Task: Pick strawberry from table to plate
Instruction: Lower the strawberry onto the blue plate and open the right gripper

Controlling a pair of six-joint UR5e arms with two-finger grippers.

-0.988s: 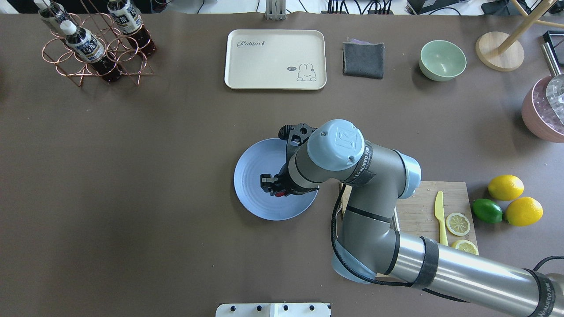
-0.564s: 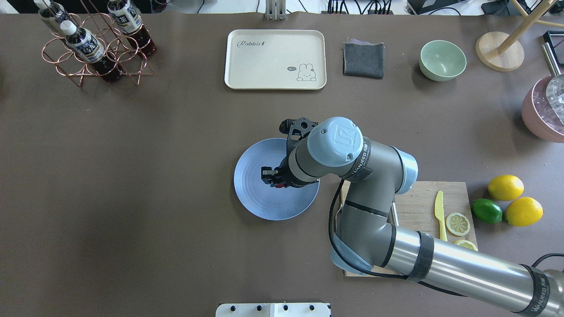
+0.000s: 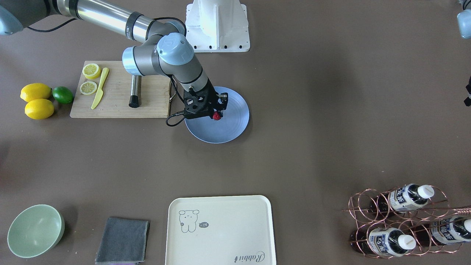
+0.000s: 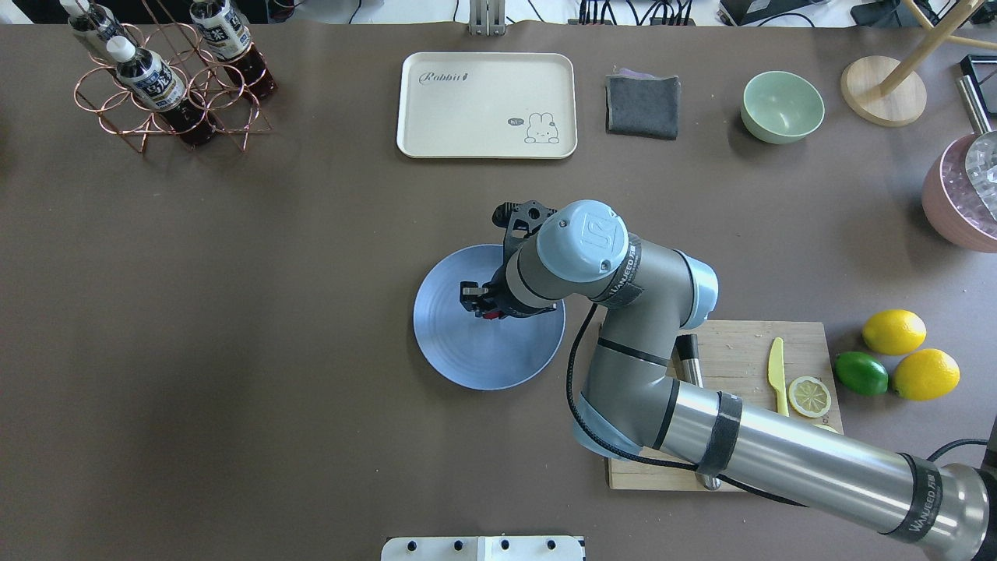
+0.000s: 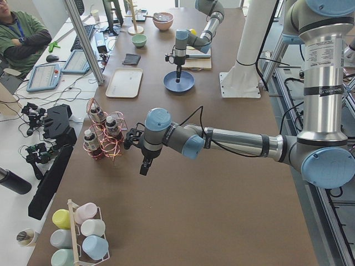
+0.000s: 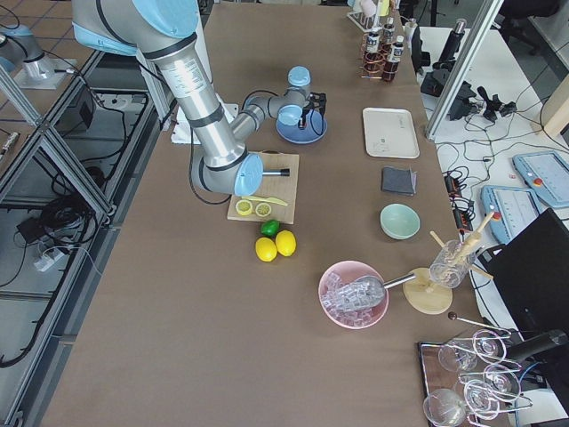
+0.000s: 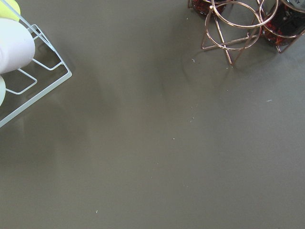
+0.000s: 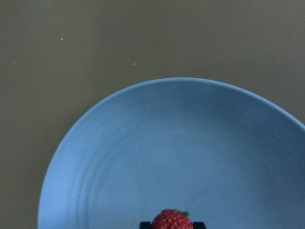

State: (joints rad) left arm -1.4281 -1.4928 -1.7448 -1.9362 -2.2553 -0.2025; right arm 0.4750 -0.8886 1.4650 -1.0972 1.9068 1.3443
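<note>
The strawberry [image 3: 216, 116] is small, red and bumpy, and it sits between the fingertips of my right gripper [image 3: 218, 111] just above the blue-grey plate [image 3: 235, 125]. From overhead the berry [image 4: 491, 315] shows as a red spot under the gripper [image 4: 480, 305], near the middle of the plate [image 4: 467, 358]. In the right wrist view the strawberry [image 8: 171, 220] is at the bottom edge, over the plate [image 8: 143, 157]. The right gripper is shut on the berry. My left gripper [image 5: 144, 165] hangs over bare table [image 5: 222, 210] far off near the bottle rack; I cannot tell whether it is open.
A wooden cutting board [image 4: 740, 351] with a yellow knife, lemon slices and a metal rod lies right of the plate. Lemons and a lime [image 4: 861, 373] sit beyond it. A cream tray [image 4: 487, 105], grey cloth [image 4: 642, 107], green bowl [image 4: 782, 107] and bottle rack [image 4: 167, 78] line the far side.
The right gripper has moved a little toward the far side, over the plate's middle, with the strawberry still in it. The right arm's elbow has swung leftward.
</note>
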